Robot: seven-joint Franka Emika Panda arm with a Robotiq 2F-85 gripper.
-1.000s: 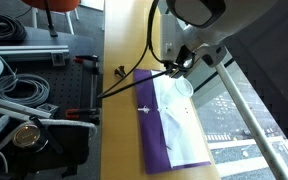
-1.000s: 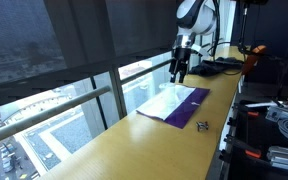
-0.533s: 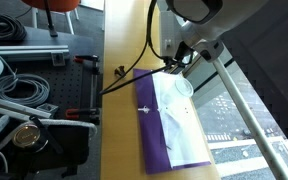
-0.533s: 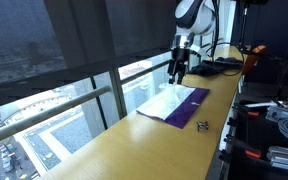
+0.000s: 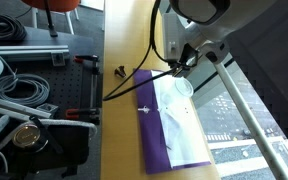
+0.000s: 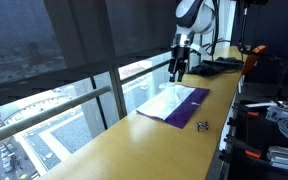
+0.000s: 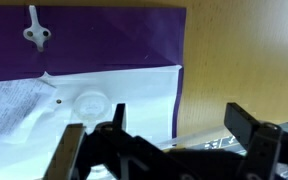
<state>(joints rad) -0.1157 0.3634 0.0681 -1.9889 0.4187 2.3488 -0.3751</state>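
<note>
My gripper (image 5: 185, 67) hangs above the far end of a purple cloth (image 5: 154, 145) on a wooden table, also in the other exterior view (image 6: 177, 72). A white plastic sheet (image 5: 180, 122) lies on the cloth, with a clear round piece (image 5: 184, 88) near its far end. In the wrist view the gripper (image 7: 159, 130) is open and empty, its jaws spread over the sheet's (image 7: 104, 110) edge and the bare wood. The cloth (image 7: 104, 40) and a small white hook-shaped piece (image 7: 34, 35) lie beyond it.
A small black clip (image 5: 118, 71) lies on the table (image 5: 124, 140) beside the cloth, also seen in an exterior view (image 6: 202, 125). A black cable (image 5: 124, 86) runs from the gripper. A window railing (image 5: 249, 120) borders one side; cluttered equipment (image 5: 24, 100) stands on the other.
The gripper has shifted only slightly above the far end of the cloth and stays open. Nothing on the table has moved.
</note>
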